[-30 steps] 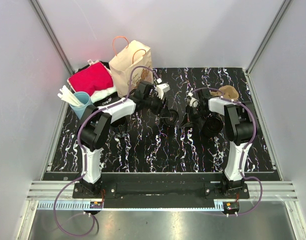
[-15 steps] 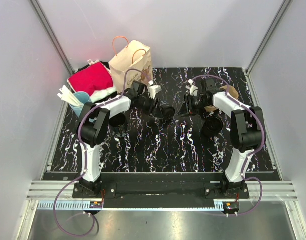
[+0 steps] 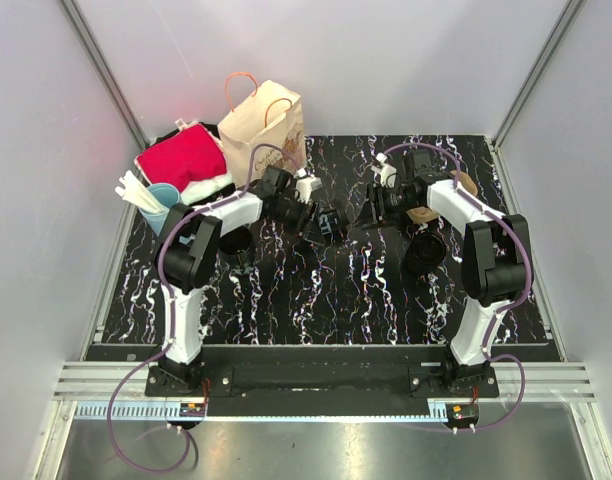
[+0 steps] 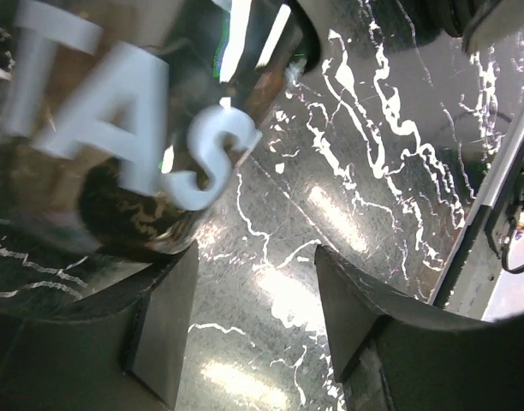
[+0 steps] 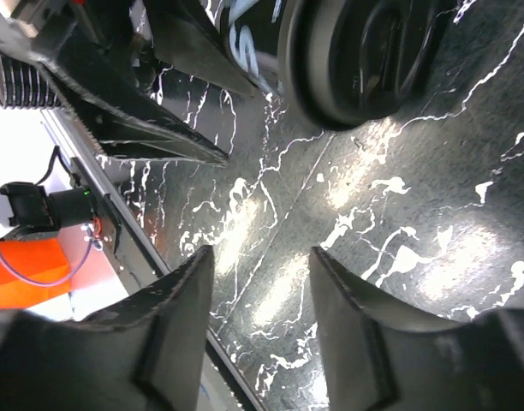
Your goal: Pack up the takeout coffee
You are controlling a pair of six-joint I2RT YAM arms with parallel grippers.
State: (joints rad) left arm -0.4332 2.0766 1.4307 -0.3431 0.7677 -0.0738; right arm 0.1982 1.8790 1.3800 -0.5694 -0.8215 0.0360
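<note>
Centrally, coffee cup (image 3: pixel 329 226): was seen just beyond the left gripper (image 4: pixel 255 253), mid-frame overhead.
Left gripper: fingers (image 4: pixel 159 334) were spread, nothing pinched, likely readied for grasping.
Right gripper (image 5: pixel 262 257): fingers (image 5: pixel 172 334) were spread, empty, held clear.

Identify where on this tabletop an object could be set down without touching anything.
Free: the near half of the black marbled tabletop, between the left arm and right arm. Crowded: the back left, with brown paper bag, red cloth and light blue cup.
</note>
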